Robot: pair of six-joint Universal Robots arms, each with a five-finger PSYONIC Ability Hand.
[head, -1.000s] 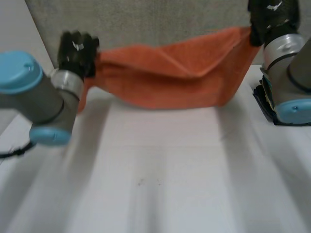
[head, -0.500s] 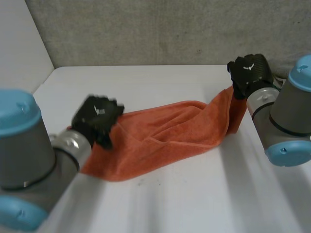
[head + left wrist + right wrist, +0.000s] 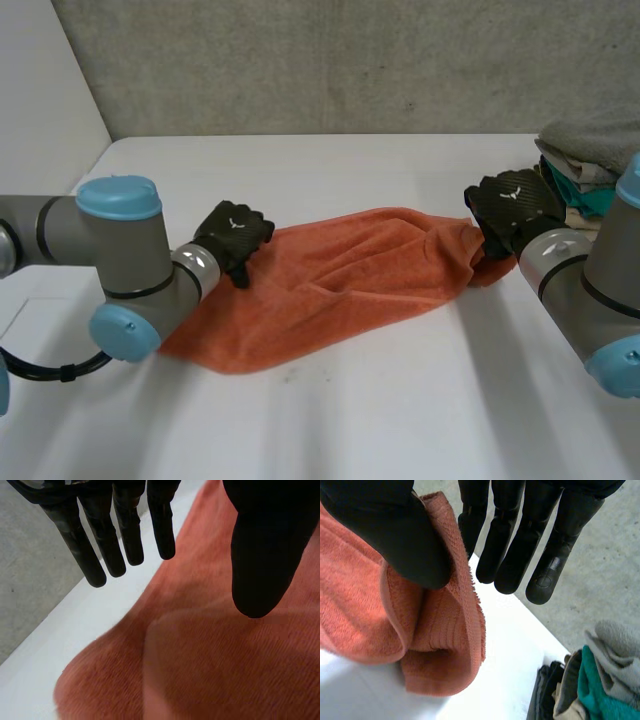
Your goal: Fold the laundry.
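Towel (image 3: 340, 280): orange, lying rumpled on the white table (image 3: 330, 420), stretched across its middle from the left edge toward the right edge, with a crease running along its length
Towel's left end: spread wide, its near corner reaching toward the table's near left corner
Towel's right end: gathered narrow just below the right hand; in the right wrist view (image 3: 365, 615) the hemmed edge is folded back on itself
Left hand (image 3: 232, 235): palm down over the towel's far left corner; its fingers (image 3: 161, 525) are straight and spread, the thumb (image 3: 260, 555) stands well apart from them, and no cloth is caught between, so the hand is released
Left arm: comes in from the table's left edge, elbow bent, wrist low over the towel's left edge
Right hand (image 3: 512, 208): over the towel's right end; fingers (image 3: 562, 545) straight and pointing past the cloth, thumb (image 3: 395, 530) in front of the hem and closed toward the fingers with the hem caught between, so the hand still grips the towel
Right arm: reaches in from the table's near right corner, forearm angled toward the far edge
Pile of clothes (image 3: 590, 160): grey, teal and dark pieces stacked at the table's far right corner, near the right hand, apart from the towel
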